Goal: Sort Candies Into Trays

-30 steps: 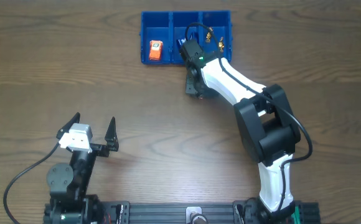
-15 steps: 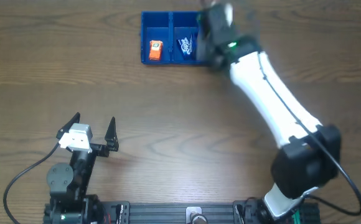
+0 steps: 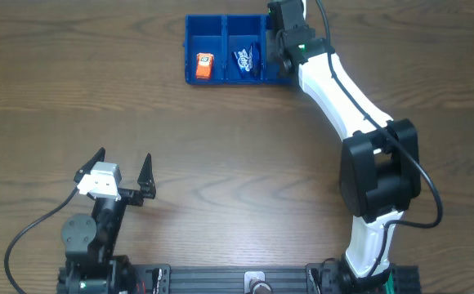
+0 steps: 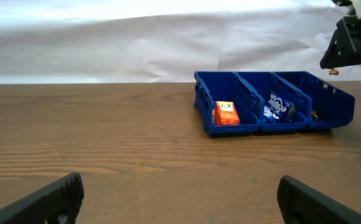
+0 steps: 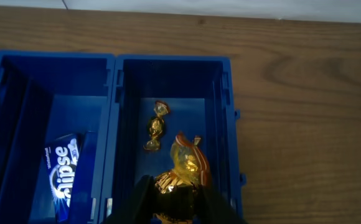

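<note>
Sorting looks nearly done.
Right fingers point(image 5: 144, 198) clench a gold candy point(image 5: 187, 165) above the blue tray's point(image 5: 115, 124) end compartment, where two other gold candies lie; orange candy point(image 3: 205, 65) and blue-wrapped candy point(image 3: 244, 59) already sorted; left fingers point(image 4: 50, 196) spread apart.

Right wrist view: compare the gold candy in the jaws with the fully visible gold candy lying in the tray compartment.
The held gold candy is pinched between the jaws, above the compartment floor; the loose gold candy lies on that floor, untouched. The held one looks bulkier; the loose one slim, with twisted ends. Both wear shiny gold wrappers.
</note>
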Controlling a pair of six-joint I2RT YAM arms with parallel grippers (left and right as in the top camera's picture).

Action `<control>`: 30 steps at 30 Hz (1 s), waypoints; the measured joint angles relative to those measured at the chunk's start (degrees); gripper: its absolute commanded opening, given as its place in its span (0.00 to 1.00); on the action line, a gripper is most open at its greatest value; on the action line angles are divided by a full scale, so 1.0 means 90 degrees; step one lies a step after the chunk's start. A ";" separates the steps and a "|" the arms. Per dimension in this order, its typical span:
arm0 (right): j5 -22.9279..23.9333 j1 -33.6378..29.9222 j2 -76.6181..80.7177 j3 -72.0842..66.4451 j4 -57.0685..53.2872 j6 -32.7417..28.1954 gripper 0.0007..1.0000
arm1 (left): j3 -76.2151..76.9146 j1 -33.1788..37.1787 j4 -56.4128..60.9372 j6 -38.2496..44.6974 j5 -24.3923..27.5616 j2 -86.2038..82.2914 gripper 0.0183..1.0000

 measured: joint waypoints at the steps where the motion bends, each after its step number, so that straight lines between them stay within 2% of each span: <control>1: 0.0000 -0.0002 0.0000 0.0000 -0.0007 0.0015 0.33 | 0.0000 0.0000 0.0000 0.0000 0.0000 0.0000 1.00; 5: -0.0002 -0.0005 0.0000 0.0000 -0.0012 0.0051 0.56 | 0.0000 0.0000 0.0000 0.0000 0.0000 0.0000 1.00; 12: 0.0002 -0.0027 -0.0136 -0.0005 -0.0199 0.0039 0.74 | 0.0000 0.0000 0.0002 0.0000 0.0000 0.0000 1.00; 15: -0.0095 -0.0321 -0.1205 -0.0075 -0.0746 -0.0155 0.78 | 0.0000 0.0000 0.0000 0.0000 0.0000 0.0002 1.00; 19: 0.0015 -0.1382 -0.3725 -0.0253 -0.1241 -0.0641 0.82 | 0.0000 0.0000 -0.0002 0.0000 -0.0002 0.0002 1.00; 21: 0.0100 -0.1846 -0.5265 -0.1064 -0.0923 -0.0869 0.88 | 0.0000 0.0005 0.0000 -0.0002 0.0002 0.0000 1.00; 23: -0.0019 -0.2239 -0.6256 -0.2113 -0.0607 -0.1015 0.99 | 0.0000 0.0005 0.0000 -0.0002 -0.0002 0.0005 1.00; 26: -0.0192 -0.2487 -0.7730 -0.3781 -0.0585 -0.1205 1.00 | 0.0005 0.0005 -0.0002 0.0000 0.0000 0.0002 1.00; 30: -0.0755 -0.2487 -0.9515 -0.5863 0.0624 -0.1299 1.00 | 0.0005 0.0005 -0.0010 0.0000 0.0002 0.0000 1.00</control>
